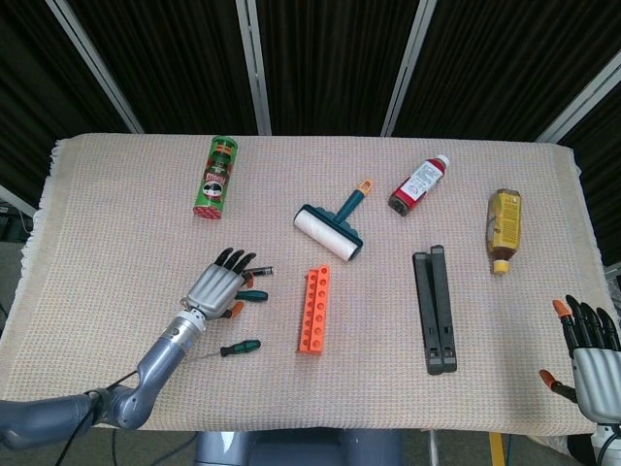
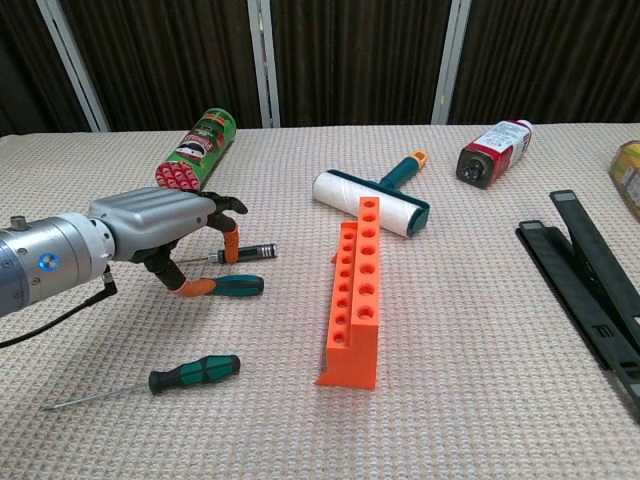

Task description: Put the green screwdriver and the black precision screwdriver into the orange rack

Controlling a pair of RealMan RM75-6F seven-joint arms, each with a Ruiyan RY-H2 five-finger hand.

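Observation:
The black precision screwdriver (image 2: 248,252) lies on the cloth with a short green-handled screwdriver (image 2: 238,285) just in front of it. My left hand (image 2: 165,228) hovers over their thin shafts, fingers spread and curved down, holding nothing. Its orange-tipped fingertips (image 2: 229,243) are close to both handles. In the head view the left hand (image 1: 221,286) covers most of the precision screwdriver (image 1: 260,271). A longer green-and-black screwdriver (image 2: 195,373) lies nearer the front edge. The orange rack (image 2: 357,290) stands to the right with its holes showing empty. My right hand (image 1: 590,354) is open at the front right corner.
At the back lie a green chip can (image 1: 215,176), a lint roller (image 1: 330,231) and a red bottle (image 1: 418,184). A yellow bottle (image 1: 503,228) and a long black clamp (image 1: 435,308) lie on the right side of the woven cloth.

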